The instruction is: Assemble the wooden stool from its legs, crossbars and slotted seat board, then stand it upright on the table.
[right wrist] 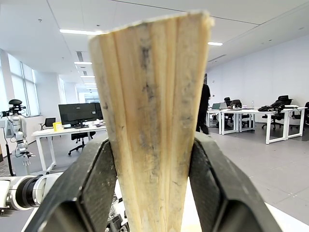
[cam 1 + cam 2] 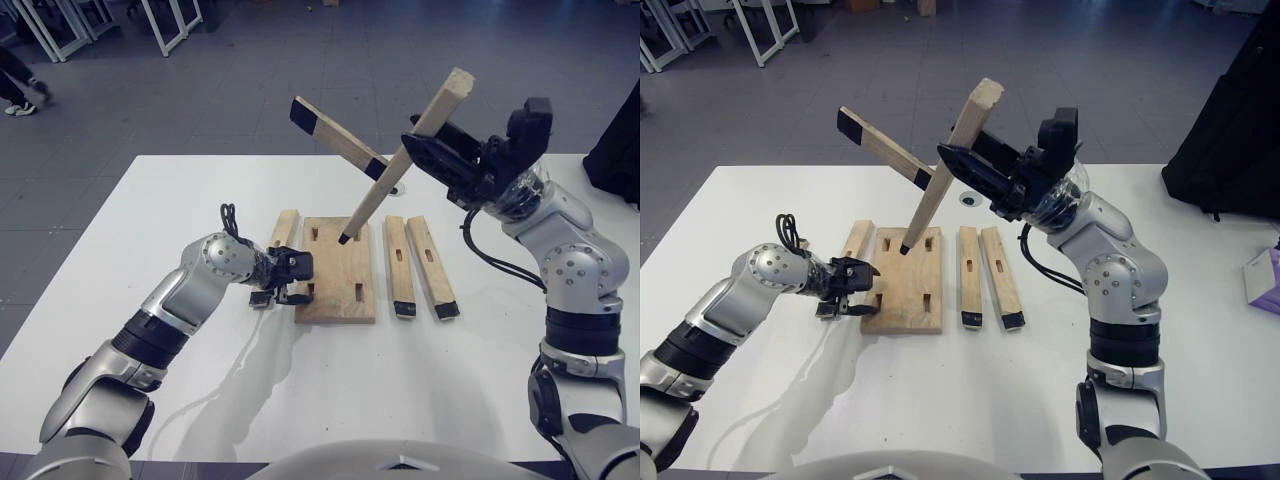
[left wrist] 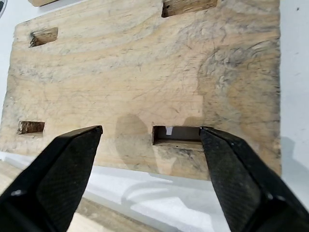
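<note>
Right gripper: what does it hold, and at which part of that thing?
The right gripper holds a wooden leg by its upper part, just above the place where the crossbar meets it.

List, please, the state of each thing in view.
seat board: flat on table, slots empty
leg with crossbar: lifted, tilted
two loose legs: lying flat
piece left of seat board: lying flat
left gripper: open at seat board's edge
right gripper: shut on leg with crossbar

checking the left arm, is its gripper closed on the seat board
No, the left gripper is open, its jaws standing wide apart by the edge of the seat board.
</note>
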`<act>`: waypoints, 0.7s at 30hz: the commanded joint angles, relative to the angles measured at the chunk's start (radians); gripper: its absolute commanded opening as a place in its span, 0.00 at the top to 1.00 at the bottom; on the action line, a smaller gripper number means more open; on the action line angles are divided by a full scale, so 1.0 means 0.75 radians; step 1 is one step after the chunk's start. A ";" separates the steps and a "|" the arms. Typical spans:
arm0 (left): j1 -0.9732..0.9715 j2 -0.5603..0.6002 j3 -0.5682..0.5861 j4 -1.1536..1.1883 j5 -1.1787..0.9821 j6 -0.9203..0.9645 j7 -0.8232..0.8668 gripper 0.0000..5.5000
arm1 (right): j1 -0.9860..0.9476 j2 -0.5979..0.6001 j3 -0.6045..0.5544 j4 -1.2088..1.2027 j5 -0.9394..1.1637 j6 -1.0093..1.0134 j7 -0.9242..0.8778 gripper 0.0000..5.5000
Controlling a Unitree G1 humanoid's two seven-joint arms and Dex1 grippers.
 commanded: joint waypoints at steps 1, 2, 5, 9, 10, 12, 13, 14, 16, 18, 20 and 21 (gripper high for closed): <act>0.078 0.052 -0.022 -0.085 -0.024 0.056 -0.090 0.32 | 0.000 -0.015 -0.022 -0.017 0.009 0.008 -0.007 0.63; 0.092 0.062 -0.016 -0.118 -0.033 0.074 -0.101 0.32 | 0.003 -0.016 -0.020 -0.018 0.005 0.008 -0.005 0.63; 0.150 0.102 -0.003 -0.224 -0.063 0.117 -0.126 0.32 | 0.019 -0.023 -0.012 -0.023 -0.017 -0.006 0.004 0.63; 0.266 0.170 0.016 -0.341 -0.143 0.121 -0.183 0.32 | 0.012 -0.044 0.031 0.030 -0.099 -0.072 0.082 0.63; 0.281 0.181 0.019 -0.346 -0.155 0.114 -0.191 0.32 | -0.003 -0.036 0.042 0.060 -0.125 -0.097 0.092 0.63; 0.302 0.200 0.026 -0.351 -0.168 0.100 -0.198 0.32 | -0.039 -0.022 0.098 0.138 -0.210 -0.168 0.133 0.63; 0.307 0.201 0.025 -0.350 -0.173 0.099 -0.199 0.32 | -0.059 -0.011 0.136 0.196 -0.271 -0.221 0.156 0.63; 0.310 0.201 0.023 -0.348 -0.175 0.094 -0.200 0.32 | -0.073 -0.007 0.174 0.245 -0.330 -0.277 0.184 0.63; 0.311 0.201 0.020 -0.344 -0.177 0.090 -0.200 0.32 | -0.087 0.001 0.206 0.302 -0.390 -0.343 0.220 0.63; 0.310 0.193 0.013 -0.339 -0.175 0.086 -0.196 0.32 | -0.094 0.000 0.263 0.368 -0.439 -0.411 0.324 0.63; 0.309 0.189 0.007 -0.333 -0.173 0.079 -0.196 0.32 | -0.107 -0.003 0.299 0.434 -0.481 -0.467 0.403 0.63; 0.310 0.188 0.007 -0.330 -0.170 0.076 -0.192 0.32 | -0.114 -0.007 0.309 0.459 -0.496 -0.485 0.434 0.63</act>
